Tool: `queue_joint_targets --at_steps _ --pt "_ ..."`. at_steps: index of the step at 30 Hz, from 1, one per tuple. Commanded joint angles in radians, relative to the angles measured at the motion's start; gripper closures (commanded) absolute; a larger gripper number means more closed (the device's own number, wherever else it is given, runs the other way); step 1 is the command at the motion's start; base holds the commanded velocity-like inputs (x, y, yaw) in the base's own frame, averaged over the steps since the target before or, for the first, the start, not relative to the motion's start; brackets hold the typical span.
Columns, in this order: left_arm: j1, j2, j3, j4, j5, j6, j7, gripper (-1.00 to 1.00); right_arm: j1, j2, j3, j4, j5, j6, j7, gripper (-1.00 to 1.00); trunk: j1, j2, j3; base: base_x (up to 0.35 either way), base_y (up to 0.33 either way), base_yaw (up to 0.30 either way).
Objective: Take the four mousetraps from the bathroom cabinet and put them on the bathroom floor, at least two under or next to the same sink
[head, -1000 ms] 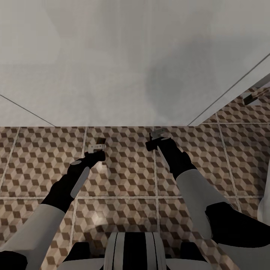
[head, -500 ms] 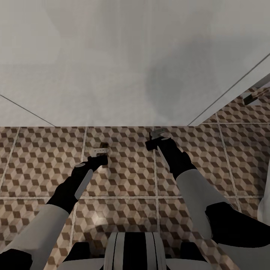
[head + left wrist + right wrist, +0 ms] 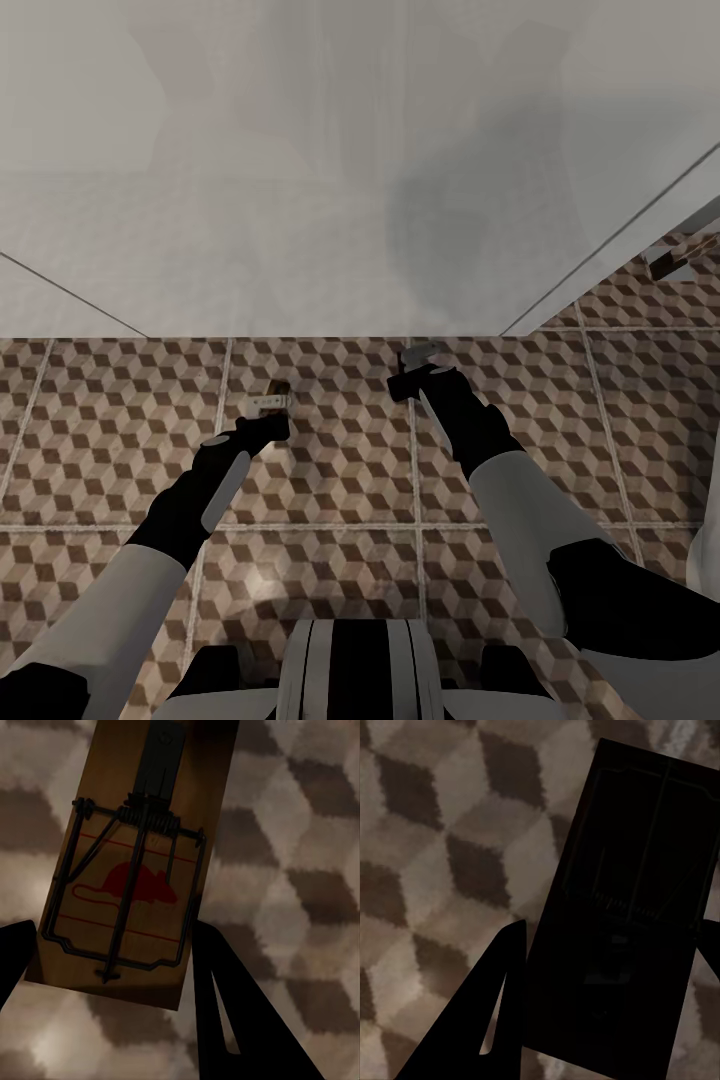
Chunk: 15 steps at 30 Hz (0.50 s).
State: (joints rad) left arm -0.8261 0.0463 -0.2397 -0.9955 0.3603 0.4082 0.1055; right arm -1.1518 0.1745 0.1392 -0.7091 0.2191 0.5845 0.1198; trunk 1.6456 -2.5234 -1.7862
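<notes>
Seen from the head: black left gripper (image 3: 266, 428) low over the brown-and-beige cube-patterned tile floor (image 3: 340, 480), a small flat brown wooden mousetrap (image 3: 272, 397) held between its fingertips. Left wrist: jaws spread wide, holding that trap between them. Right wrist: black right gripper (image 3: 607, 967) open around a second, shadowed dark mousetrap (image 3: 634, 907).

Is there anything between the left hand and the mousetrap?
Nothing visible. The mousetrap is held in the left hand above the bathroom floor, its near end between the fingers, with only bare tile around it.
</notes>
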Motion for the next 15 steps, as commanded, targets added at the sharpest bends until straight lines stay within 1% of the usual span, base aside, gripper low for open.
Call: queue_joint_targets --at_steps 1,5,9,13,15 --pt "0.0 0.001 -0.004 -0.002 0.009 0.004 0.008 1.0 0.0 0.0 0.0 -0.001 0.009 0.005 0.008 1.0 0.0 0.0 -0.001 0.0 0.0 0.0" --pt "-0.001 0.001 -0.004 -0.008 0.009 0.004 0.008 1.0 0.0 0.0 0.0 -0.001 0.009 0.003 0.008 1.0 0.0 0.0 -0.001 0.0 0.0 0.0" --pt "-0.001 0.001 -0.004 -0.018 0.008 0.004 0.008 1.0 0.0 0.0 0.0 0.0 0.009 -0.023 0.008 1.0 0.0 0.0 -0.001 0.0 0.0 0.0" --pt "-0.001 0.001 -0.003 -0.03 0.008 0.004 0.008 1.0 0.0 0.0 0.0 0.006 0.009 -0.032 0.009 1.0 0.0 0.0 -0.001 0.0 0.0 0.0" --pt "-0.002 0.0 -0.003 -0.039 0.008 0.016 0.008 1.0 0.0 0.0 0.0 0.008 0.01 -0.034 0.009 1.0 0.0 0.0 -0.001 0.0 0.0 0.0"
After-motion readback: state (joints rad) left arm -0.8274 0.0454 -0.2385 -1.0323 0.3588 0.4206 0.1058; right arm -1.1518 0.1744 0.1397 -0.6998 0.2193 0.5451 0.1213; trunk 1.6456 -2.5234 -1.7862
